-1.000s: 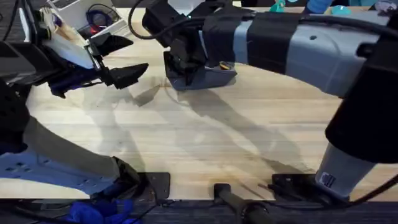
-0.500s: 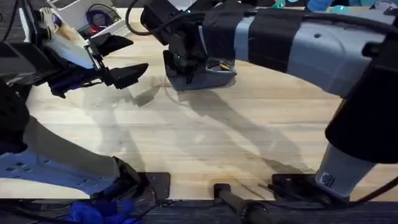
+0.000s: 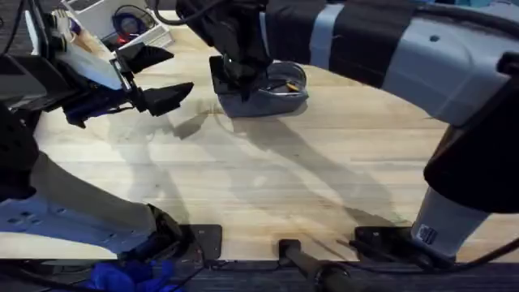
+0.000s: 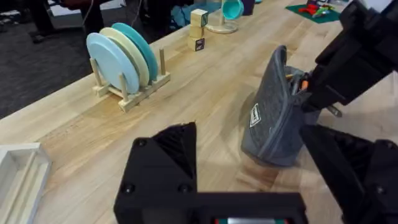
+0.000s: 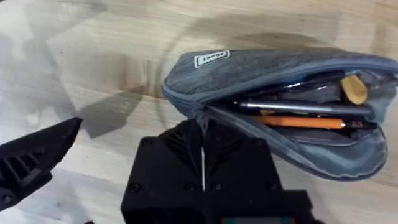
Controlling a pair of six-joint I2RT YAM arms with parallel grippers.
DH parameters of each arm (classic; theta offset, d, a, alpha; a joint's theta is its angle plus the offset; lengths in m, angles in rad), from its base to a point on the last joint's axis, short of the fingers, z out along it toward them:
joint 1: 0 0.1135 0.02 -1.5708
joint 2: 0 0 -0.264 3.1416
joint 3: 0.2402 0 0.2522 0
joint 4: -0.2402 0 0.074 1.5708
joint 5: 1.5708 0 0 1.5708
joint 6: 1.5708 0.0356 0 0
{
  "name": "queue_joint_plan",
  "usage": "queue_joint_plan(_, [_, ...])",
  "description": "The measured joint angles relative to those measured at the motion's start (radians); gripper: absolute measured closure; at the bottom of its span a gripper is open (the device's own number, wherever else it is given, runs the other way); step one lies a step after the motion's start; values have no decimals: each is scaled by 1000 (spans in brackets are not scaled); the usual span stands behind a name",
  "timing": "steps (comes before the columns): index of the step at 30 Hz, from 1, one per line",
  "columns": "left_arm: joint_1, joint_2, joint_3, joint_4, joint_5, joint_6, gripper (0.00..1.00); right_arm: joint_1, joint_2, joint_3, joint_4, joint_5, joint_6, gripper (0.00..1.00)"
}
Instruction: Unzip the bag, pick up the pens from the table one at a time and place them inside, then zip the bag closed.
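The oblong blue-grey fabric pouch (image 3: 272, 91) lies gaping at twelve o'clock on the light wooden table (image 3: 268, 178), orange pen (image 5: 301, 122) and silvery pen (image 5: 298, 107) inside; the right gripper (image 5: 203, 138) pinches its zip end (image 5: 200, 116); the left gripper (image 3: 158, 77), at ten o'clock, hangs wide and empty.

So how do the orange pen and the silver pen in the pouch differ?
The orange pen is bright orange with a dark marking near one end; the silver pen is metallic grey. In the right wrist view the orange pen lies nearer the camera, the silver one just beyond it. Both are slim, lie lengthwise side by side inside the open bag.
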Motion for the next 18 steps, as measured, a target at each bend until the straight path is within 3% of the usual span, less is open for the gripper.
queue_joint_plan(11, [0,0,0,0,0,-5,7,0,0,19,-14,-1,0,970])
queue_joint_plan(18, [0,0,0,0,13,-82,7,0,0,19,-15,-1,0,971])
